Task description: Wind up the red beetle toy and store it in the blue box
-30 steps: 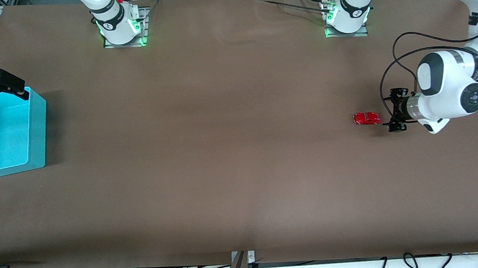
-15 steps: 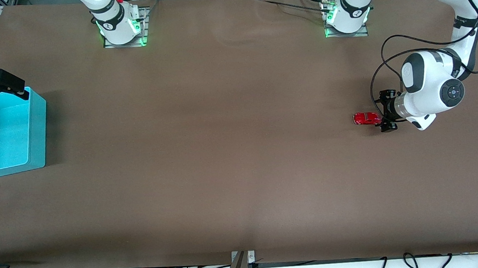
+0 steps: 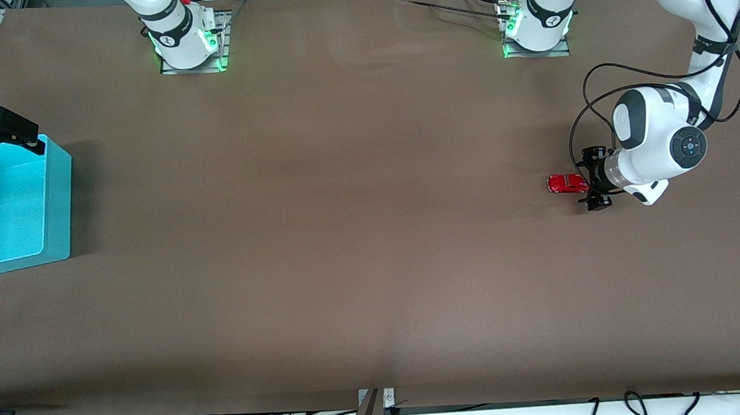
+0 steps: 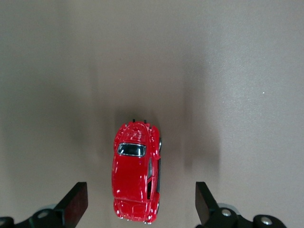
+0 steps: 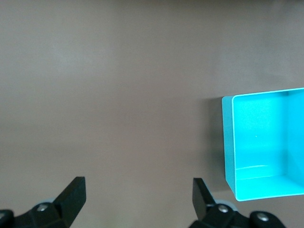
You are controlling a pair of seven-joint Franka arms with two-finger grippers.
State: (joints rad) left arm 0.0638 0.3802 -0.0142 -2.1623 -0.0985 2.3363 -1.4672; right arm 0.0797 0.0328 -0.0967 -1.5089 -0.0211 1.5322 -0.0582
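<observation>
The red beetle toy (image 3: pixel 567 183) stands on its wheels on the brown table toward the left arm's end. My left gripper (image 3: pixel 593 179) is low at the toy's end, open. In the left wrist view the red beetle toy (image 4: pixel 136 171) has one end between the spread fingertips of the left gripper (image 4: pixel 141 206), with clear gaps on both sides. The blue box (image 3: pixel 57 203) sits at the right arm's end of the table with nothing in it. My right gripper (image 3: pixel 9 152) waits open over the box's corner. In the right wrist view the blue box (image 5: pixel 229 142) lies beside the open right gripper (image 5: pixel 137 197).
The two arm bases (image 3: pixel 186 41) (image 3: pixel 536 23) stand along the table's edge farthest from the front camera. A black cable (image 3: pixel 597 107) loops from the left arm's wrist. Bare brown table (image 3: pixel 318 204) stretches between toy and box.
The left arm has swung in toward the toy, bringing its open gripper from just short of the toy up around its end. Toy, box and right arm have not moved.
</observation>
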